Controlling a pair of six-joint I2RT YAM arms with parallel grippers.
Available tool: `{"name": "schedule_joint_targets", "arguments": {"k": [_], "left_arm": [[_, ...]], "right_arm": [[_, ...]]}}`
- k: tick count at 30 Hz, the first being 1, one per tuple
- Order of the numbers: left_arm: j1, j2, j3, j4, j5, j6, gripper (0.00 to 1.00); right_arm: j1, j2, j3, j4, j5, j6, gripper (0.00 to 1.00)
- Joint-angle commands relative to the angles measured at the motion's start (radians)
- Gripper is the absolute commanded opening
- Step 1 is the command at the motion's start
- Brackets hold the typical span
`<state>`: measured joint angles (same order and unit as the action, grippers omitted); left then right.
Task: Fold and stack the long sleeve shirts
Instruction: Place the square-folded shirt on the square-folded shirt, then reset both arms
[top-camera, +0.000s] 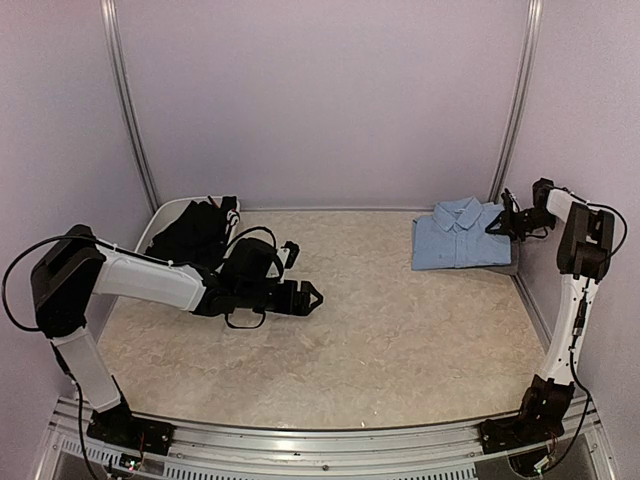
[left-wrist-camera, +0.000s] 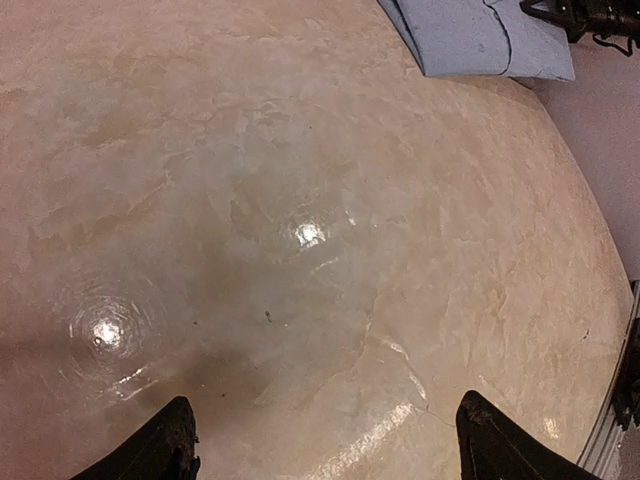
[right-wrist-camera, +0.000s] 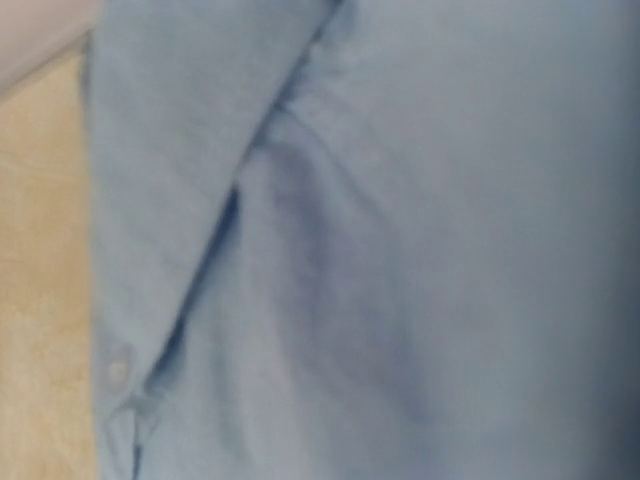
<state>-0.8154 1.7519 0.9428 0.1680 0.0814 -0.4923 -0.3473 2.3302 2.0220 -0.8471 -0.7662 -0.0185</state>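
A light blue shirt (top-camera: 458, 238) lies folded, collar up, at the back right of the table. It also shows in the left wrist view (left-wrist-camera: 480, 35) and fills the right wrist view (right-wrist-camera: 400, 250), close and blurred. A black shirt (top-camera: 195, 232) lies bunched in a white tub at the back left. A grey folded cloth shows under the blue shirt. My left gripper (top-camera: 310, 297) hovers over bare table just right of the tub, open and empty; in its own view (left-wrist-camera: 325, 445) the fingertips (left-wrist-camera: 170, 445) stand wide apart. My right gripper (top-camera: 505, 225) is at the blue shirt's right edge; its fingers are visible.
The white tub (top-camera: 150, 225) stands against the back left wall. Purple walls enclose the table on three sides. The marbled beige tabletop (top-camera: 380, 340) stretches between the two arms. A metal rail runs along the near edge.
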Motion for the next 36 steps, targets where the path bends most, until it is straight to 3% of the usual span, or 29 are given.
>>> {"name": "schedule_joint_targets", "arguments": {"k": [1, 8, 16, 23, 31, 36], "left_arm": [[-0.011, 0.014, 0.033, -0.018, 0.013, 0.014, 0.85], [-0.011, 0.012, 0.033, -0.022, 0.007, 0.014, 0.85], [-0.004, -0.004, 0.037, -0.04, -0.012, 0.027, 0.86], [0.009, -0.018, 0.037, -0.063, -0.034, 0.034, 0.88], [0.037, -0.126, 0.018, -0.123, -0.239, 0.085, 0.99], [0.054, -0.2, 0.036, -0.201, -0.395, 0.127, 0.99]], "right_arm": [[-0.041, 0.014, -0.016, -0.024, 0.161, 0.004, 0.28], [-0.042, -0.095, -0.051, 0.024, 0.321, 0.056, 0.53], [-0.034, -0.207, -0.093, 0.079, 0.526, 0.082, 0.56], [-0.003, -0.21, -0.086, 0.072, 0.582, 0.08, 0.55], [0.114, -0.486, -0.354, 0.247, 0.623, 0.082, 0.59], [0.166, -0.708, -0.585, 0.385, 0.59, 0.11, 0.71]]}}
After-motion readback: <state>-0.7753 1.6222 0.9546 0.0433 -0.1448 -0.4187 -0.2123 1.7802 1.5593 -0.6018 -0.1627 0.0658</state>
